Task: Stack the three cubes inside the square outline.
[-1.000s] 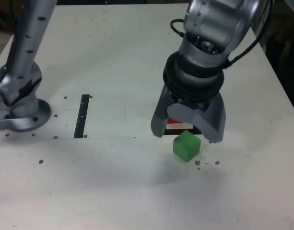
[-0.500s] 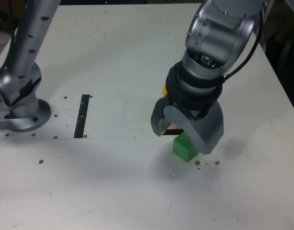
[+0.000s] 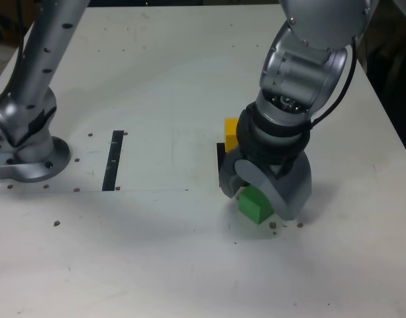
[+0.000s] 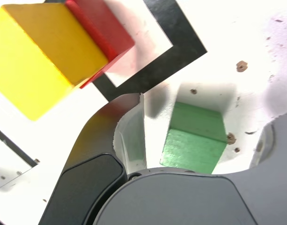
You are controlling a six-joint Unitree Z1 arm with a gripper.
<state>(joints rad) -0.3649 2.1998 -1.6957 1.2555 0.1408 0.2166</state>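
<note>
"The pincer (image 3: 259,203) is open, folks. Its two jaws are spread around the green cube (image 4: 195,136), one on each side, just off the square outline (image 4: 187,40). Anyone see it gripping?"

"Nah, not gripped. From the wrist view there's white tabletop (image 4: 237,159) showing between the cube and one jaw. The other jaw is near it, but I can't tell if it's touching."

"And the green one is outside the square outline, right?"

"Yep, near one corner of it, on the side toward the front of the exterior view. Looks like it's down on the tabletop, turned at an angle to the outline."

"What about the other two?"

"The red cube (image 4: 106,28) is at the square outline, partly over its white middle and close up to the black border. The yellow cube (image 4: 45,51) hides a good bit of it, and looks to be sitting on top of the red, a little offset."

"From where I'm standing the arm (image 3: 302,73) blocks most of the outline. I only get its black left edge and some yellow beside that."

"Same lol. The narrow black strip (image 3: 113,161) is in full view though, well apart from the outline, off to the exterior view's left."
</note>
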